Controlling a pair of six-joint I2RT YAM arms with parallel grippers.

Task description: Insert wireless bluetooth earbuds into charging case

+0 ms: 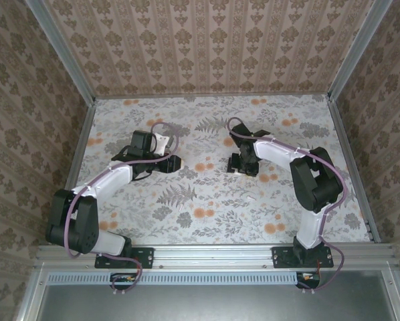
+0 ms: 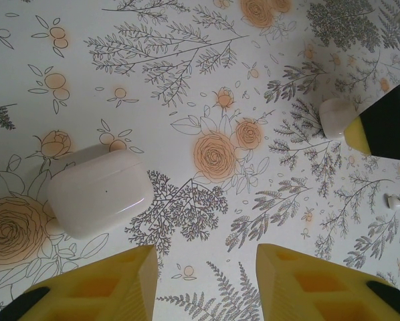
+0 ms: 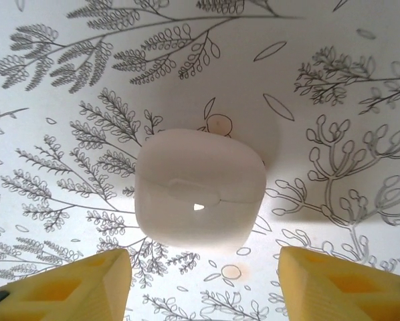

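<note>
Progress: seemingly early; white rounded-square plastic case (image 3: 198, 200) shut, tiny white earbud (image 2: 394, 199) loose.
Pincers: left gripper (image 2: 207, 257), right gripper (image 3: 203, 264) both gaping, empty.

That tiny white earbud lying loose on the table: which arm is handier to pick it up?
Probably the right. The earbud lies close to the right fingers, which stand open either side of a closed case; the left fingers are farther off.
</note>
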